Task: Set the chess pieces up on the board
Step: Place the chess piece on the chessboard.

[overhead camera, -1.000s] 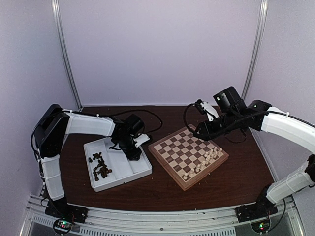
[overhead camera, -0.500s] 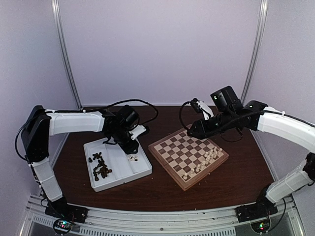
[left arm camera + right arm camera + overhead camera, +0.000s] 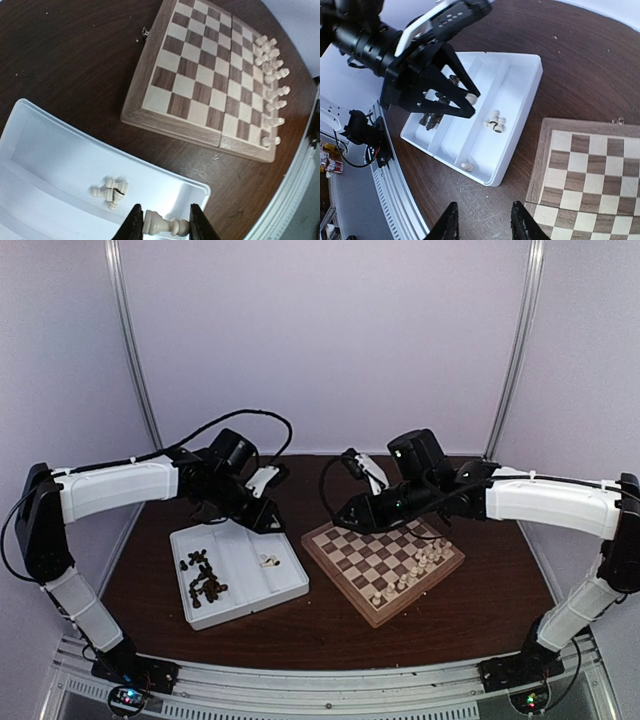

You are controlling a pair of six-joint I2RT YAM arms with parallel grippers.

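We are holding a cream chess piece (image 3: pixel 160 223) crosswise in the left gripper's (image 3: pixel 472 104) narrowed jaws above the tray (image 3: pixel 30 150), the right gripper's (image 3: pixel 484 222) jaws apart and empty, and we are judging that it needs tipping upright before lowering beside the cream pieces (image 3: pixel 270 75) on the board (image 3: pixel 190 85).

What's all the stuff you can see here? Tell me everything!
Thick wooden chessboard: one, cream and dark brown squares, right of the tray.
Cream-white chess pieces on the board: many, two rows along its near-right edge.
White plastic tray: one, left of the chessboard.
Dark brown chess pieces: a pile, tray's left compartment.
Loose cream-white pieces: a few, tray's right compartment.
Held cream-white piece: one, sideways between the left jaws.
Dark brown table: one, under everything.
Left jaws: black, above the tray, shut on that piece.
Right jaws: black, above the board's tray-side edge, open, empty.
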